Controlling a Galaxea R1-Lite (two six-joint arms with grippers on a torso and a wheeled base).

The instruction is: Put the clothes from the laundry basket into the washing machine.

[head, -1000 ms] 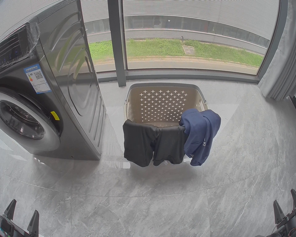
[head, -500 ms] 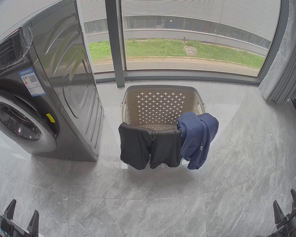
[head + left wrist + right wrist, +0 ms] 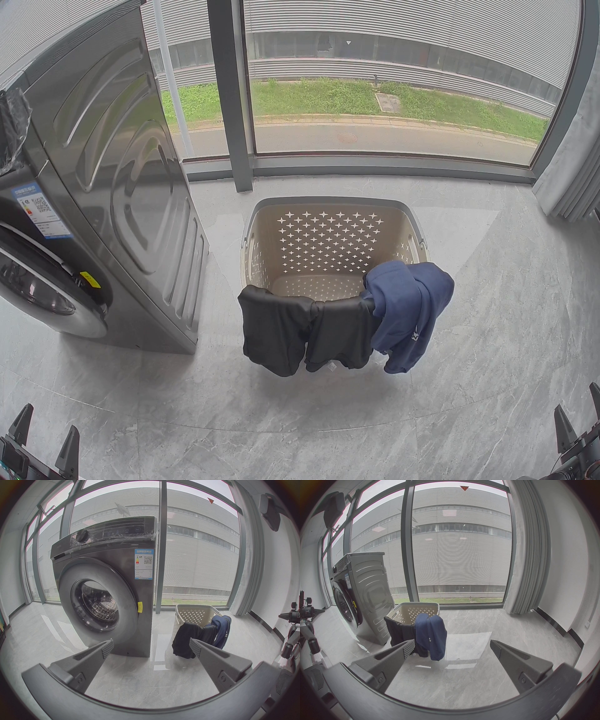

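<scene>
A beige laundry basket [image 3: 331, 215] [image 3: 195, 609] [image 3: 407, 608] stands on the floor before the window. Over its near rim hang a black garment [image 3: 300, 328] [image 3: 190, 634] [image 3: 398, 633] and a dark blue garment [image 3: 409, 303] [image 3: 222, 627] [image 3: 431, 634]. The grey washing machine [image 3: 119, 187] [image 3: 125, 573] [image 3: 367, 583] stands to the basket's left with its round door opening [image 3: 95, 605] showing the drum. My left gripper [image 3: 45, 437] [image 3: 150, 647] sits low at the near left, open and empty. My right gripper [image 3: 578, 415] [image 3: 450, 647] sits low at the near right, open and empty.
A grey marble floor [image 3: 300, 412] spreads between me and the basket. A full-height window with a dark post [image 3: 228, 94] runs behind. Grey curtains [image 3: 572, 169] [image 3: 529, 552] hang at the far right.
The whole head view has shifted: basket and washing machine now sit lower and larger in the picture, the machine further left. Both grippers have moved forward.
</scene>
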